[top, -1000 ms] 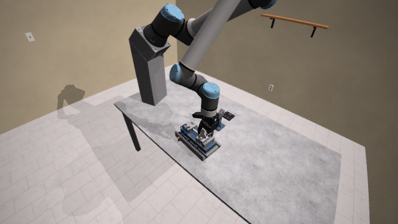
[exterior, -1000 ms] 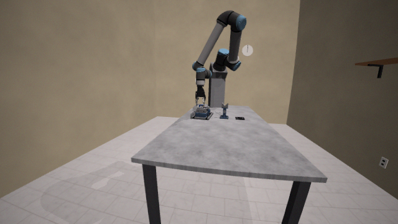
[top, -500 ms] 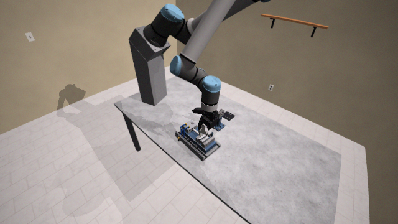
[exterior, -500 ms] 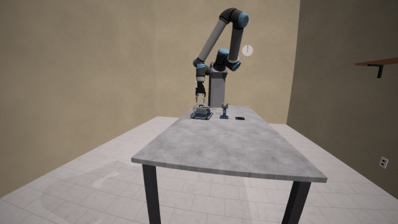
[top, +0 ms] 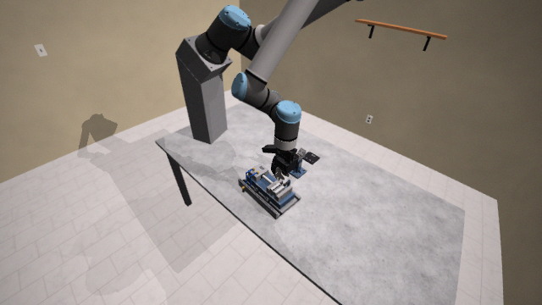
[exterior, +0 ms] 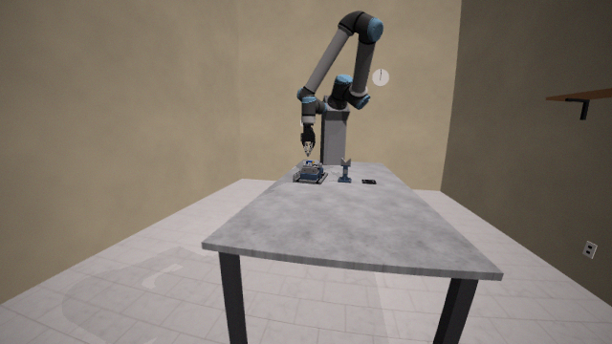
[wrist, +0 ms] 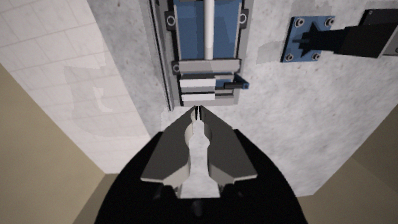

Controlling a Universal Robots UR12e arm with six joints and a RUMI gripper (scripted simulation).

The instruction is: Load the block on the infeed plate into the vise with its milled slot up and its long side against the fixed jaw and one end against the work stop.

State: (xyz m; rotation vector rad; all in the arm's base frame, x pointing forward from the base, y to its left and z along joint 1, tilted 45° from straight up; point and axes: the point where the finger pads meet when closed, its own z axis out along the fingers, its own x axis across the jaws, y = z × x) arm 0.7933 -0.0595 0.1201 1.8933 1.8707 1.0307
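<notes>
The part lies in the vise, ahead of the gripper jaws in the wrist view, slot up. It appears seated on the bars. Its end stands just short of the work stop; contact with the fixed jaw cannot be confirmed. The gripper is narrow, holding nothing, above the vise. Remaining: likely the end push, then a side-contact check.

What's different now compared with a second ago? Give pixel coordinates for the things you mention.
The gripper (top: 279, 174) (exterior: 308, 155) (wrist: 198, 107) has risen away from the vise (top: 271, 186) (exterior: 311, 175) (wrist: 208, 66); its fingers, apart half a second ago, are now shut with nothing between them. The vise, the V-block stand (top: 299, 172) (exterior: 344, 180) (wrist: 295, 42) and the black plate (top: 312, 158) (exterior: 369, 182) look unmoved.
</notes>
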